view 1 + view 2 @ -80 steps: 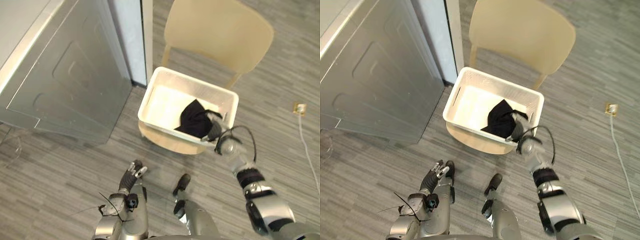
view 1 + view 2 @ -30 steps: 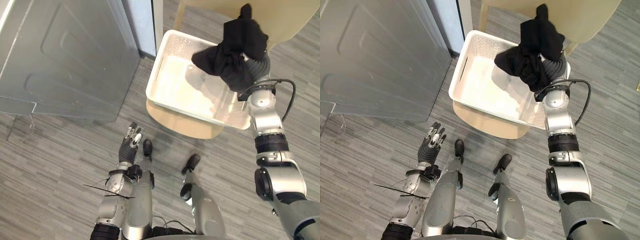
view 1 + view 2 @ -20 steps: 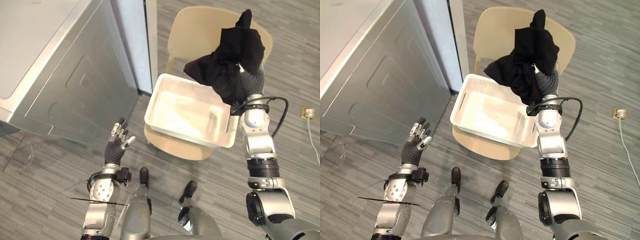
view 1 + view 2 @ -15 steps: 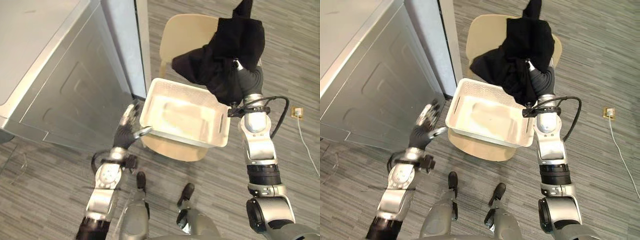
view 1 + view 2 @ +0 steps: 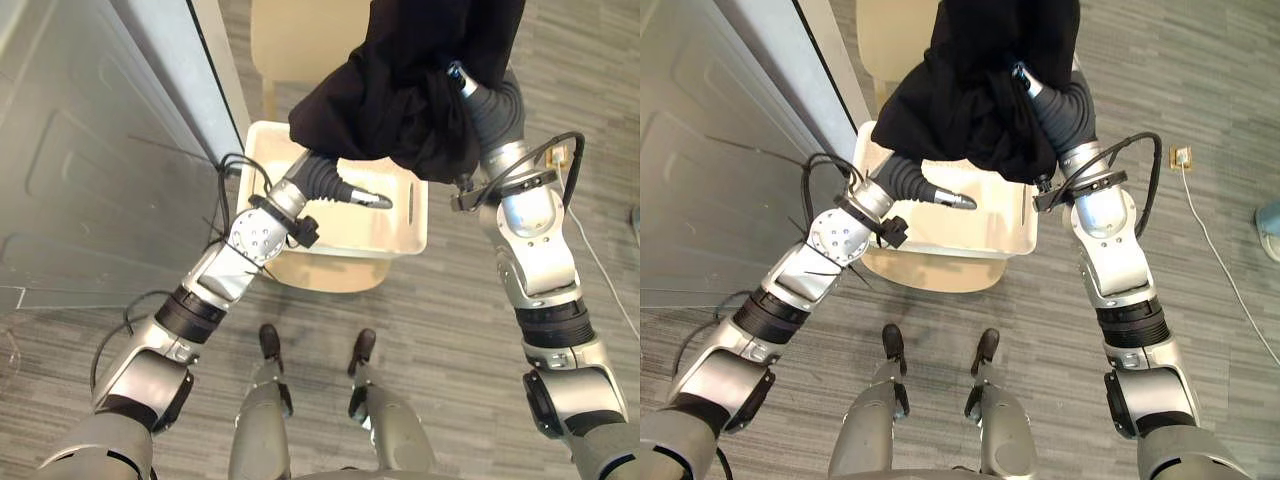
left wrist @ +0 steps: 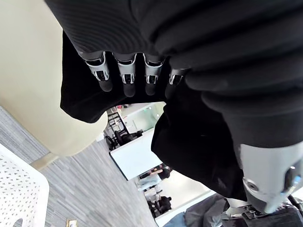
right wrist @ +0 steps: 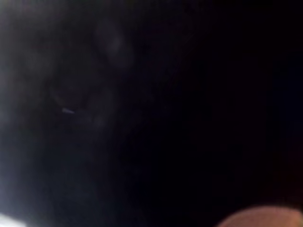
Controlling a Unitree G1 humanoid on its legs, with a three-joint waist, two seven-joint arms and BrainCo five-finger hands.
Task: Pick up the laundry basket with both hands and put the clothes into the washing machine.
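Note:
A black garment [image 5: 400, 80] hangs bunched high above the white laundry basket [image 5: 418, 222], draped over my right hand [image 5: 478, 95], which is shut on it; its fingers are buried in the cloth [image 7: 142, 94]. My left hand [image 5: 335, 186] reaches up under the lower edge of the garment, thumb out over the basket. In the left wrist view its fingers [image 6: 125, 78] are straight, their dark tips against the black cloth [image 6: 199, 137]. The basket sits on a beige chair [image 5: 300, 40] and I see nothing inside it.
The grey washing machine [image 5: 80, 180] stands at the left, a pale wall edge [image 5: 215, 70] between it and the chair. A floor socket [image 5: 1181, 156] with a white cord lies on the grey wood floor at the right.
My right hand has lifted the garment higher above the basket. My left arm has swung up from low beside the machine to under the cloth. The camera has shifted too.

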